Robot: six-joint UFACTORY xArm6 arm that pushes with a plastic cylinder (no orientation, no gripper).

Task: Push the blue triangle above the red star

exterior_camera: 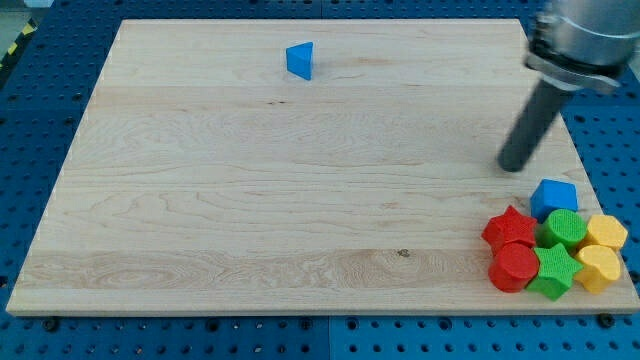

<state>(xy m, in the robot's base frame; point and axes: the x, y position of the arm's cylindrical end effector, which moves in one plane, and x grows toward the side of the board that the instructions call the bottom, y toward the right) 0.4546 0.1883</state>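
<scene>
My tip (513, 166) rests on the worktop (250, 200) near its right edge, with bare wood spreading wide to the view's left of it. The only thing out there is the blue triangle (300, 60), well apart, up toward the view's top. Just below my tip the way is blocked — a tight cluster fills the bottom-right corner: blue block (554, 198), red star (510, 227), green block (565, 228), yellow blocks (602, 250), red cylinder (514, 268), green star (555, 272).
</scene>
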